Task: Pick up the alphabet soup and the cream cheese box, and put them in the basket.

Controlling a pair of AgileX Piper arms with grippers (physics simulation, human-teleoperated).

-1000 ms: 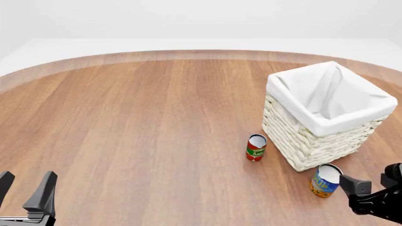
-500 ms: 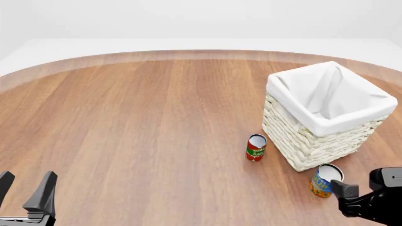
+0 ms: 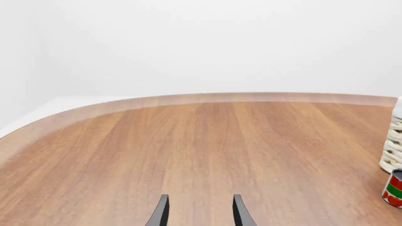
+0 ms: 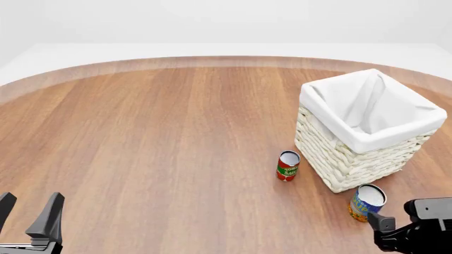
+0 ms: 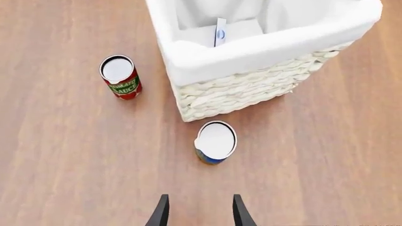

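Soup first: the small cylindrical alphabet soup can with its blue and yellow-orange label and pale silver-white lid [image 5: 215, 142] stands upright on the brown wooden table [image 4: 155, 132], just beside the near corner of the large square cream-white wicker basket with a white cloth liner [image 4: 367, 129], at about 6 o'clock from it. Judging by its look, it is rigid and fairly heavy with smooth, slippery curved walls, so a grip across the middle of the label, fingers on opposite sides, seems safest. A pale blue and white flat box, probably the cream cheese box [image 5: 217, 32], already lies inside the basket. The slim red and green can [image 4: 287, 165] stands at 9 o'clock from the basket.

The right gripper [image 5: 197, 211] hangs above the table, tilted downward, its 2 fingers spread and empty, the soup straight ahead. The left gripper [image 3: 197, 211] sits low at the table's near left, level, also spread and empty.
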